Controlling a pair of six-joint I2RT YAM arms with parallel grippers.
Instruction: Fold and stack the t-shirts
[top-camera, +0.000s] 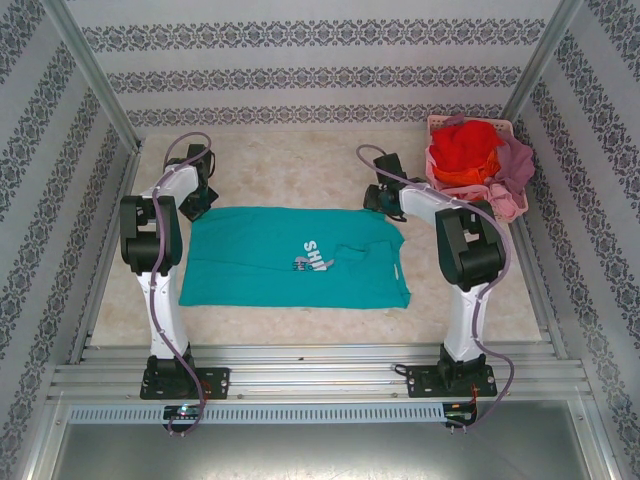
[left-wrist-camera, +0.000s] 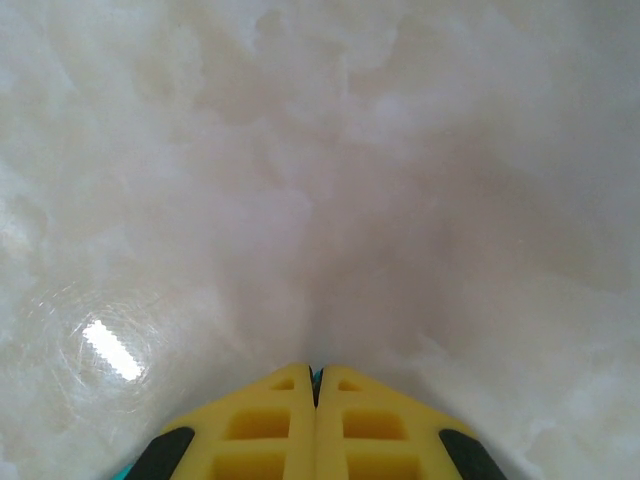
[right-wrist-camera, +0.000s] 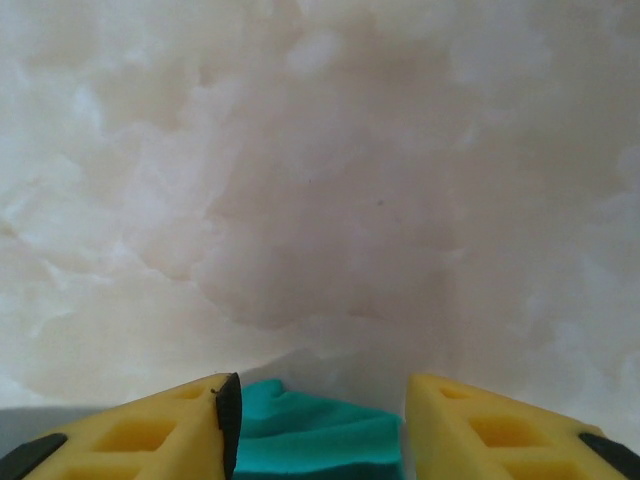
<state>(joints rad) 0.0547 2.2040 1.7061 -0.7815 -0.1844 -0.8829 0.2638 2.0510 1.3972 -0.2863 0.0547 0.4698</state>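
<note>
Now, teal t-shirt (top-camera: 270, 260) lies flat on desk (top-camera: 300, 165); left tool (left-wrist-camera: 316, 372) pinched tight on its far-left corner, right tool (right-wrist-camera: 320, 388) wide w/ teal cloth btwn fingers; other t-shirts (top-camera: 470, 155) heaped in basket (top-camera: 440, 122).

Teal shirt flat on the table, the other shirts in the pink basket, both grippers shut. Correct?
Not quite: the right gripper is open, jaws apart around a fold of the teal shirt, as the right wrist view shows. The rest holds.
</note>
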